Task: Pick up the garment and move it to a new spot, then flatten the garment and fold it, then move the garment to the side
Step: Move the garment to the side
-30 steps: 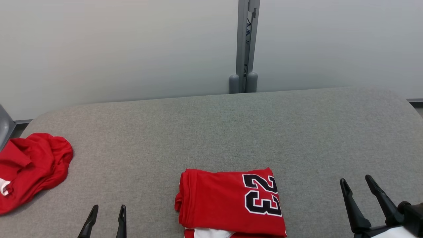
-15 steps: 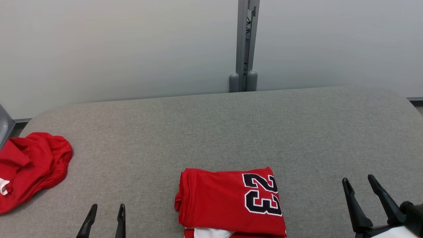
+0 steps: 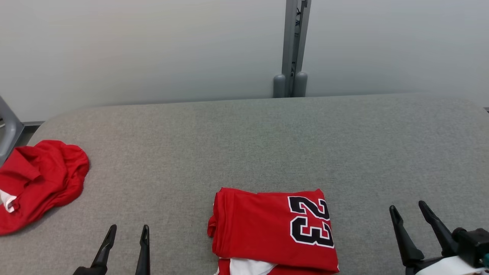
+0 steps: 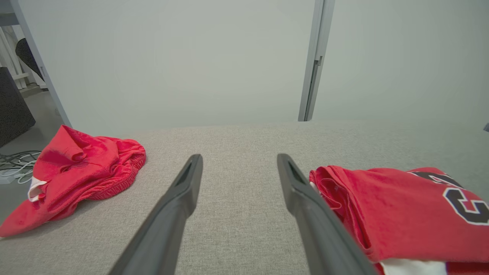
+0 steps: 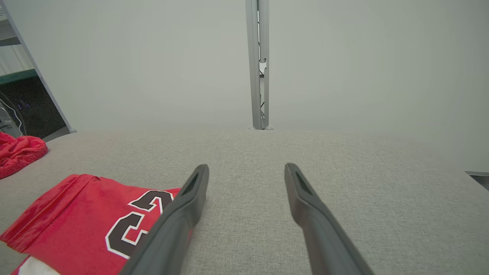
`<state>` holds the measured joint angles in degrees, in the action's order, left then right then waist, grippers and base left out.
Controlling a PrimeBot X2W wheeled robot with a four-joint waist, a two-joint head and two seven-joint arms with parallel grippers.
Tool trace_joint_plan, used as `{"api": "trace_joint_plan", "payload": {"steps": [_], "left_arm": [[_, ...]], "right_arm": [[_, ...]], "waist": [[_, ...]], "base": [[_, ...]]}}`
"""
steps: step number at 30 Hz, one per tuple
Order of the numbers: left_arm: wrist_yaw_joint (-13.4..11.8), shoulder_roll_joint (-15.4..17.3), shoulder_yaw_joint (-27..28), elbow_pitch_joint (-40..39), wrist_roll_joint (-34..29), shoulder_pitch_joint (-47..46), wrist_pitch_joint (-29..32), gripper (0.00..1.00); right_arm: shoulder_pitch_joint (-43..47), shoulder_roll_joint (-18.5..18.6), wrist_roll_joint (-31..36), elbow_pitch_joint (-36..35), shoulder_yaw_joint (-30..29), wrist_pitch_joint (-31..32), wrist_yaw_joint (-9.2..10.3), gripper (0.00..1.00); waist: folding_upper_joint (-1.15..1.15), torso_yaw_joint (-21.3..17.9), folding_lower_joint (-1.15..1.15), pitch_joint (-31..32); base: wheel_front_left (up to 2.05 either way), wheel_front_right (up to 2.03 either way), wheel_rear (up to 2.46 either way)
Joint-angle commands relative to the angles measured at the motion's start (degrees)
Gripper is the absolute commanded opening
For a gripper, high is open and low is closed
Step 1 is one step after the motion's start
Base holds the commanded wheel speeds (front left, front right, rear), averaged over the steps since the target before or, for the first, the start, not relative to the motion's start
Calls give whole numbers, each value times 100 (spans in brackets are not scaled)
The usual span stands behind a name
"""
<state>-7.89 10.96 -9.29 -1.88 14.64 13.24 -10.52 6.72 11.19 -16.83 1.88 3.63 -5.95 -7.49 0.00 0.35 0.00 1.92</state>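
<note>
Cables [image 4: 13, 158] on the floor show in the left wrist view, past the crumpled red cloth [image 3: 38, 183]. The garment [image 3: 267, 229], red with a black 23, lies folded at the near edge of the tabletop [image 3: 267, 145]. The left pincer [image 3: 128, 228] and right pincer [image 3: 407, 206] flank it, each spread wide, holding nothing.
</note>
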Motion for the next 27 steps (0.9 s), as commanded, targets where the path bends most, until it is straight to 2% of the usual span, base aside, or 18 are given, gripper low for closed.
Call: {"api": "trace_joint_plan", "payload": {"steps": [1, 9, 16, 21, 22, 23, 25, 27], "left_arm": [[-33, -3, -9, -17, -26, -114, -33, 100], [40, -45, -106, 41, -37, -438, -123, 100], [95, -106, -173, 216, -7, -735, -225, 100], [125, -107, -210, 322, -23, -885, -280, 100], [134, -106, -211, 338, -20, -910, -290, 100], [143, -105, -208, 351, -9, -932, -304, 100], [153, -105, -196, 378, 13, -946, -327, 100], [165, -95, -191, 406, 17, -945, -343, 100]], "right_arm": [[-97, 24, -25, 153, 70, 14, 0, 100], [-609, 59, -147, 1175, 788, -167, 0, 100], [-1219, -144, -552, 2423, 1433, -345, 0, 100], [-1528, -164, -935, 3194, 1862, -180, 0, 100], [-1549, -182, -1049, 3280, 1947, -152, 0, 88], [-1582, -167, -1119, 3372, 2051, -102, 0, 46], [-1636, -115, -1291, 3490, 2241, -21, -1, 0], [-1713, -31, -1409, 3524, 2400, -40, 0, 0]], "waist": [[0, 97, 0, -101], [0, 395, 0, -521], [0, 565, 0, -746], [0, 620, 0, -827], [0, 623, 0, -836], [0, 621, 0, -842], [0, 603, 0, -845], [0, 568, 0, -840]], "base": [[0, 0, 0], [0, 0, 0], [0, 0, 0], [0, 0, 0], [0, 0, 0], [0, 0, 0], [0, 0, 0], [0, 0, 0]]}}
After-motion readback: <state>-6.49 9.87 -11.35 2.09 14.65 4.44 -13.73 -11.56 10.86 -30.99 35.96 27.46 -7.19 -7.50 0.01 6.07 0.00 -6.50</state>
